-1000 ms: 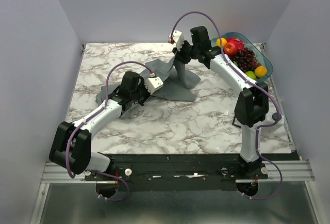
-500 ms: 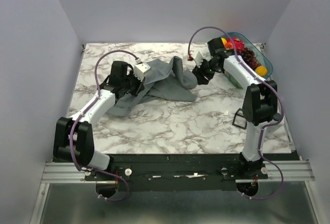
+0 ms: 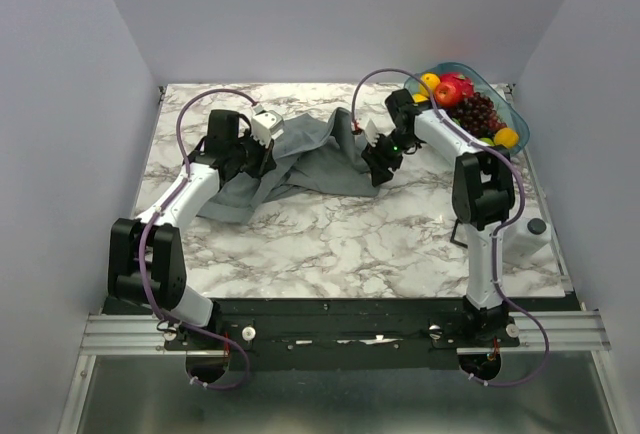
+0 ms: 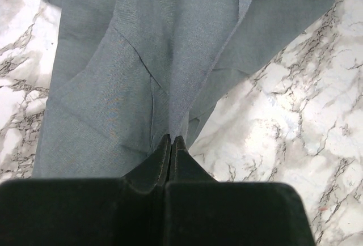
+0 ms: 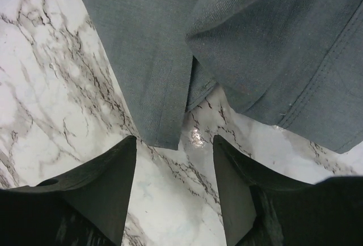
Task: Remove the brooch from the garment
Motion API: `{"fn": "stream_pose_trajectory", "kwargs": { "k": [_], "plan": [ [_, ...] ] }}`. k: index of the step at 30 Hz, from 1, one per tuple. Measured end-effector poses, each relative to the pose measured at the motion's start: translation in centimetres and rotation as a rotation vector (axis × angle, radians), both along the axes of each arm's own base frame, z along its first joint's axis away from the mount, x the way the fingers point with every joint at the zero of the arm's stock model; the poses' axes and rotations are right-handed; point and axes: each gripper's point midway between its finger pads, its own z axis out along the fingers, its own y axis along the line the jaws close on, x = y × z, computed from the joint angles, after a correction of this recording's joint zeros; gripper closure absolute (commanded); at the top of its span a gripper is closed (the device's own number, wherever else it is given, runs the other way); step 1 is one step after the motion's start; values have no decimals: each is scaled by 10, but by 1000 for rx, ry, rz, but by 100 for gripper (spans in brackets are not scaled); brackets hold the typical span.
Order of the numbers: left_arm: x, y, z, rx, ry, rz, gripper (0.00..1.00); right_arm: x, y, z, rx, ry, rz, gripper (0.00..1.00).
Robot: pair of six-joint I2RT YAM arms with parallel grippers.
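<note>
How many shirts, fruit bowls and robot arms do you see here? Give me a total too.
shirt: 1
fruit bowl: 1
robot arms: 2, the left arm and the right arm
Total: 4

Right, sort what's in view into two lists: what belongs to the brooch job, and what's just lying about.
Belongs to the job:
grey shirt
left gripper, shut on a fold of it
right gripper, open at the shirt's edge
brooch: not visible in any view

Lying about:
fruit bowl
white container near the right arm
</note>
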Motion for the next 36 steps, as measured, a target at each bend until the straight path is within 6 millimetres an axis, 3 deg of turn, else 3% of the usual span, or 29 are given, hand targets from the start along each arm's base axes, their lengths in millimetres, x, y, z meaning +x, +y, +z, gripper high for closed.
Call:
{"fn": "stream_pose_trajectory", "kwargs": {
  "k": [17,25,28,32,36],
  "plan": [
    [-1,0,-2,1,9,-2,100,-9,3,-21,-2,112,-21,53],
    [3,2,-1,4,8,2,100,-17,4,-22,1,172,-19,90],
    [4,4,-1,11,3,0,100,-20,3,-20,-1,184,-18,99],
    [11,13,7,29,-14,5,100,-18,-3,-14,-22,164,-20,99],
    [37,39,35,52,-73,43,100,-8,-17,22,-52,38,-28,99]
  ]
}}
